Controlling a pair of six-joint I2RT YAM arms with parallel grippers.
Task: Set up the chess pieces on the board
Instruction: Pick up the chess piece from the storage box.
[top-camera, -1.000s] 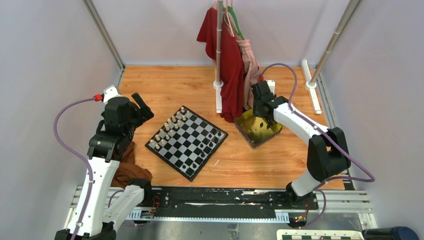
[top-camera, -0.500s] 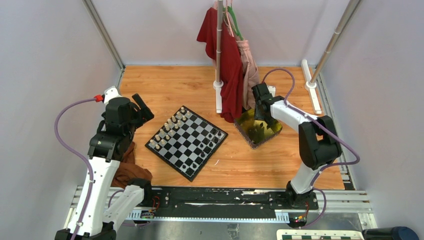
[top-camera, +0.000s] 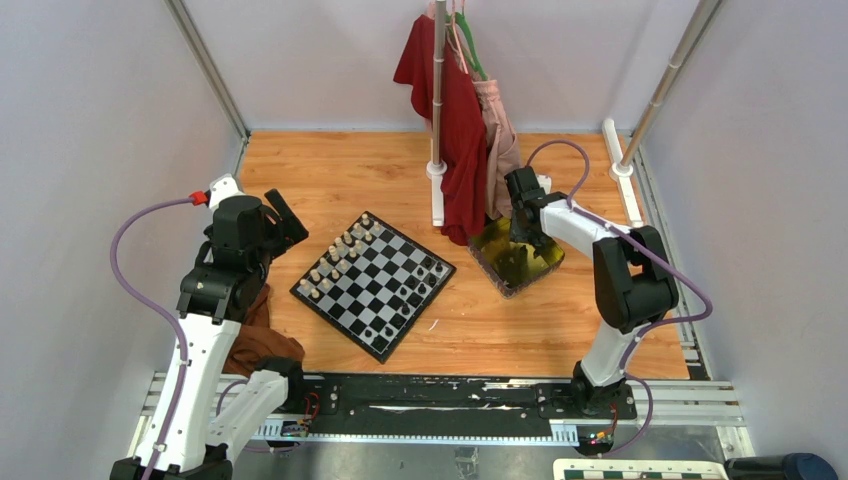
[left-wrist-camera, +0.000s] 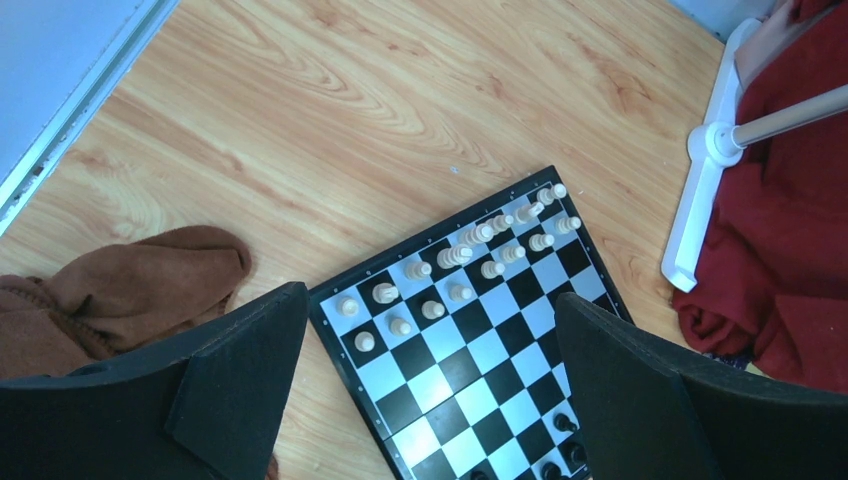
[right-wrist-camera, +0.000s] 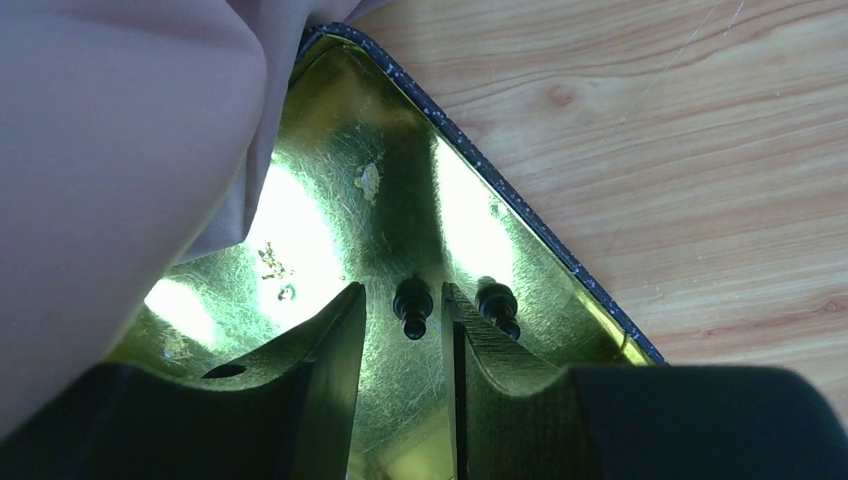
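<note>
Up close: right claw (right-wrist-camera: 402, 288) straddles a black piece (right-wrist-camera: 413, 300).
Jaws narrow, small gaps showing, over gold tray (right-wrist-camera: 330, 130); left claw (left-wrist-camera: 430, 295) wide above board (left-wrist-camera: 480, 365).

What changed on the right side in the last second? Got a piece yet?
The right arm swung its elbow in toward the gold tray; the right pincer dipped into it, jaws narrowing either side of a black piece, not gripping yet. Left pincer, board and cream pieces stayed put.
</note>
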